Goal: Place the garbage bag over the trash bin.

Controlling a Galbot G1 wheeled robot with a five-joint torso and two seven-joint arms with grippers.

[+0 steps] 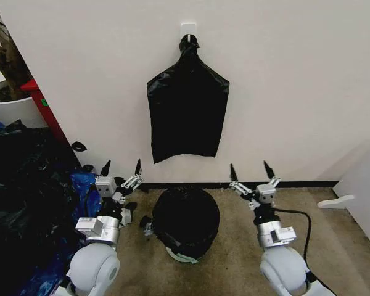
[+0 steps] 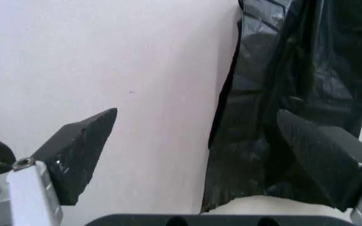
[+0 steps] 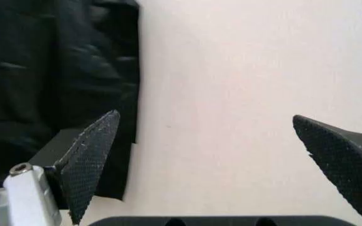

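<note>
On floor by wall, the small round white plastic trash bin [image 1: 184, 254] sits btwn both arms, thin crinkled black garbage bag [image 1: 185, 219] draped over its top. Left gripper [image 1: 121, 171] and right gripper [image 1: 253, 172] raised either side, fingers wide apart, holding nothing. Flat creased black bag [image 1: 187, 110] hangs on wall above.

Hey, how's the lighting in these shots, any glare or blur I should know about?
Head view: even light, a soft shadow on the right wall, and the garbage bag over the trash bin reads as a featureless black mass. Left wrist view: the left gripper fingertips look soft-edged. Right wrist view: sharper pad texture on the right gripper.
</note>
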